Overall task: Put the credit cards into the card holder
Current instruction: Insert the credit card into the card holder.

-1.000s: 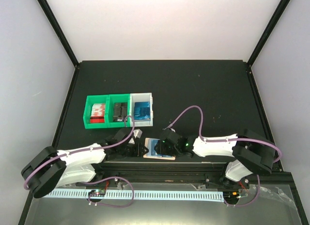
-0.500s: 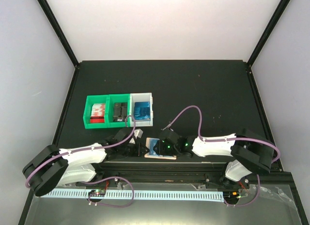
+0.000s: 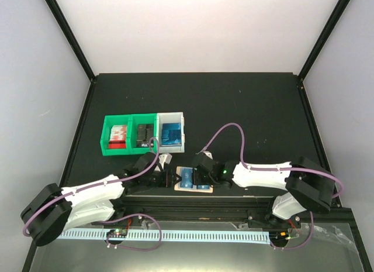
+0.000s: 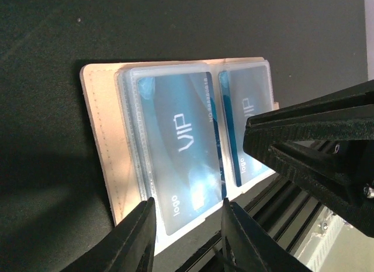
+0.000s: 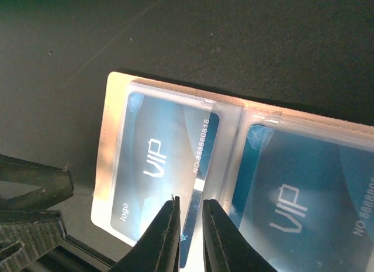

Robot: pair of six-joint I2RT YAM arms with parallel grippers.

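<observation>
As it lies open, the card holder (image 4: pixel 99 137) shows 2 blue credit cards (image 4: pixel 181 149).

Printed in white on card (image 5: pixel 158 161): "VIP", "logo", "NO.88880818". On second card (image 5: pixel 304 196): "VIP", number cut off.

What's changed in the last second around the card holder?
The right gripper edged right over the card holder and its jaws narrowed above a blue card. The left arm's elbow swung outward, the left gripper staying at the holder. Holder and bins did not move.
</observation>
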